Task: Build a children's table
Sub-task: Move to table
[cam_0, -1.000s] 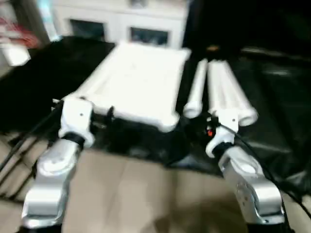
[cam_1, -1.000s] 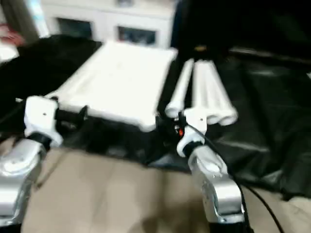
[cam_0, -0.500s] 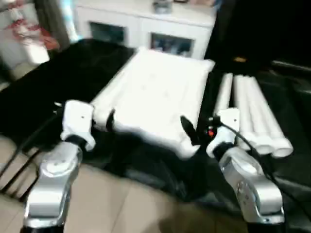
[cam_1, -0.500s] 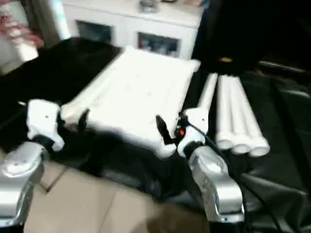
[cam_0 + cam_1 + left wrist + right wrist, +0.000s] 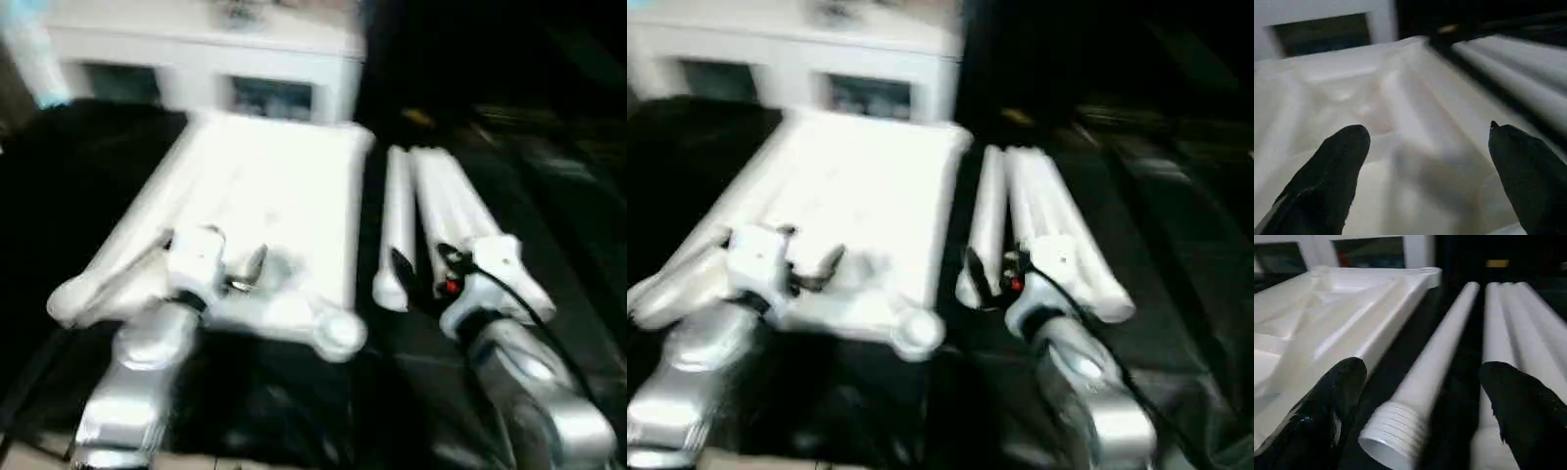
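**Both grippers spread wide over the unbuilt table parts**

The table top (image 5: pixel 260 211) lies upside down on a black sheet (image 5: pixel 88 186), ribbed underside facing up, with a round corner socket (image 5: pixel 338 333) at its near right corner. The left gripper (image 5: pixel 245 276) hangs over the near part of this top with nothing between its fingers (image 5: pixel 1327 176). In the left wrist view the two black fingers stand far apart, and the ribs of the underside lie between and beyond them (whether a fingertip touches the plastic cannot be told).

The legs (image 5: pixel 446 211) lie side by side on the sheet just to the right of the top, running away from the robot. One leg (image 5: pixel 1435 367) lies a little apart from the others, nearest the top's edge. In the right wrist view this leg runs between the spread fingers of the right gripper (image 5: pixel 416 274), and its threaded end (image 5: pixel 1396 435) points back toward the camera. The gripper is released and grasps nothing; whether it touches the leg is not clear.

The head views are blurred, so the ribs and the exact number of legs are hard to make out there. A white cabinet (image 5: pixel 206 59) with glass doors stands behind the sheet, cut off at the top edge. The silver forearms cover the near edge of the top and the near ends of some legs.
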Tool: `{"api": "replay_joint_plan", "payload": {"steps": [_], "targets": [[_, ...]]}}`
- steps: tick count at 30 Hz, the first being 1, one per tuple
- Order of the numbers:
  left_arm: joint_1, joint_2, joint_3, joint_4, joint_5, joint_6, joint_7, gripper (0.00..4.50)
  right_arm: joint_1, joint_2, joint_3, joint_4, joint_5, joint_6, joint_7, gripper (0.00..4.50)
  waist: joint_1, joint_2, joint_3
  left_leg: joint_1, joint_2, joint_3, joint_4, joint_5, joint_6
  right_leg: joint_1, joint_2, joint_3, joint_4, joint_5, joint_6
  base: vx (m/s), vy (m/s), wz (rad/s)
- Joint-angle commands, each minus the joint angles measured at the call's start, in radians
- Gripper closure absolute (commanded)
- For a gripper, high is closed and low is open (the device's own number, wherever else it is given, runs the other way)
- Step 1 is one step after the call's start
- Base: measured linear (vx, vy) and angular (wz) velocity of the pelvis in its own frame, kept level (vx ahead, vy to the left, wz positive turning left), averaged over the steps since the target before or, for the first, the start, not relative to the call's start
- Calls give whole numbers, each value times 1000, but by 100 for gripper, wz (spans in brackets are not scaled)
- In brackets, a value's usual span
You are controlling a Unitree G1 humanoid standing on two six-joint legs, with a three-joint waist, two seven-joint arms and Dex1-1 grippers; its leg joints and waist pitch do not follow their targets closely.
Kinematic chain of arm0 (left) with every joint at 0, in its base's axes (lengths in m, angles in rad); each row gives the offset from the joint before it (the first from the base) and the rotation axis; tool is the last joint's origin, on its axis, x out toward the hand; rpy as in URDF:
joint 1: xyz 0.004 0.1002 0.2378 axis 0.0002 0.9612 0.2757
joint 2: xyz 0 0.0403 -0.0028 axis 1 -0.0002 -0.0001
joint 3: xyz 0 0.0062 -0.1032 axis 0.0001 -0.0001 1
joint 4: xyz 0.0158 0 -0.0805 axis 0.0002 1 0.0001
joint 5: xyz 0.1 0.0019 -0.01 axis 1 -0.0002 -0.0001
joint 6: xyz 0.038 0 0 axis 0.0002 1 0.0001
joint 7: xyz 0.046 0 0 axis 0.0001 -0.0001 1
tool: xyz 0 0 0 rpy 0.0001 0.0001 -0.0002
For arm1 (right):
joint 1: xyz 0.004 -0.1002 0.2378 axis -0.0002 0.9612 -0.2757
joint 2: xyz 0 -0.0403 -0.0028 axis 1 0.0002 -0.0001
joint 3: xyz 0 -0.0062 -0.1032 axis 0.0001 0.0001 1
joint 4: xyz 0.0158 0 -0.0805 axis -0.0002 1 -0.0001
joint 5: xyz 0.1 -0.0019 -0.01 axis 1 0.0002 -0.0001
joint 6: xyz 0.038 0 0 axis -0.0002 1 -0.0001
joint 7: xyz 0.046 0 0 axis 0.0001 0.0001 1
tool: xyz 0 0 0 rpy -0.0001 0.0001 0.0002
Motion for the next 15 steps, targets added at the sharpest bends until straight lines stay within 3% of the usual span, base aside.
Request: {"api": "replay_joint_plan", "payload": {"steps": [1, 2, 3, 4, 5, 6, 7, 8, 9, 10, 11, 12, 13, 14, 15], "targets": [[-9, 21, 6, -14, 60, -5, 45, 12, 3, 4, 18, -34, -3, 27, -7, 30, 4, -29, -48, -9, 6, -24, -58, -60, -65, 85, -98, 79, -113, 399, -187, -54, 61, -40], [-17, 16, 6, -18, 66, 2, 55, 12, -3, -2, 18, -30, -7, 34, -8, 30, -38, 41, -33, 63, 76, -46, -254, 15, -74, 63, -3, -75, -88, 49, -209, 0, 0, 0], [-22, 5, 17, -23, 58, 7, 63, 12, -12, -7, 16, -23, -8, 40, -9, 30, -56, 72, -33, 59, 132, -84, -285, -72, -114, 38, 20, -109, -18, -11, -179, -81, 79, -3], [-22, 3, 18, -23, 57, 8, 64, 12, -13, -7, 16, -22, -8, 40, -10, 30, -89, 79, -34, 71, 216, -136, -316, -117, -152, 40, -20, -145, 14, -77, -128, -83, 70, 16], [-30, -4, 31, -22, 52, 16, 72, 12, -31, -15, 15, -1, -7, 42, -3, 30, -88, 98, -24, 63, 261, -154, -342, -165, -155, 15, -31, -177, 59, -126, -92, -111, 65, 18], [-37, 0, 46, -19, 47, 30, 73, 12, -53, -25, 19, 25, -8, 35, 12, 30, -92, 108, -34, 68, 259, -162, -327, -149, -120, 13, -36, -187, 75, -136, -76, -66, 23, 8], [-47, 10, 60, -16, 38, 42, 68, 12, -80, -44, 23, 60, -9, 24, 37, 30, -95, 106, -39, 73, 251, -158, -312, -101, -67, 12, -41, -192, 72, -148, -75, -72, -24, -4], [-56, 20, 69, -12, 36, 37, 64, 12, -95, -55, 29, 81, -14, 14, 53, 30, -102, 97, -48, 81, 226, -154, -293, 11, 70, 20, -55, -195, 55, -133, -91, 0, 0, 0], [-71, 25, 74, -12, 9, 50, 39, 12, -112, -74, 27, 104, -18, -4, 74, 30, -94, 77, -55, 81, 185, -129, -269, 95, 204, 36, -75, -174, 8, -94, -134, -102, -82, -8], [-81, 30, 73, -8, -1, 50, 21, 12, -124, -81, 24, 120, -19, -15, 85, 30, -84, 43, -65, 24, 102, -59, -207, 192, 227, 90, -125, -136, -58, 115, -231, -115, -126, -6], [-104, 41, 60, 4, -3, 42, -6, 12, -149, -94, 10, 152, -14, -34, 106, 30, -34, 15, -55, -17, 52, 8, -186, 151, 149, 109, -172, -120, -103, 147, -168, -172, -200, -8], [-119, 44, 47, 9, 6, 47, -12, 12, -162, -108, 0, 166, -12, -38, 119, 30, -26, -12, -56, -12, 58, 15, -190, 115, 99, 116, -169, -120, -105, 65, -96, -114, -137, -6], [-134, 49, 34, 19, 12, 53, -22, 12, -176, -128, 0, 187, -22, -46, 130, 30, -16, -9, -53, -7, 63, 18, -202, 102, 58, 117, -155, -127, -104, -34, -55, -106, -134, -1], [-163, 60, 22, 55, 2, 40, -57, 12, -205, -151, -8, 238, -20, -55, 156, 30, -5, 3, -45, 4, 76, 28, -218, 72, 14, 104, -129, -129, -114, -199, -33, -49, -60, 1], [-167, 65, 18, 66, 6, 33, -65, 12, -209, -157, -5, 248, -24, -59, 162, 30, -6, 15, -32, 14, 90, 36, -235, 21, -8, 89, -117, -142, -124, -381, -48, -101, -93, 1]]}}
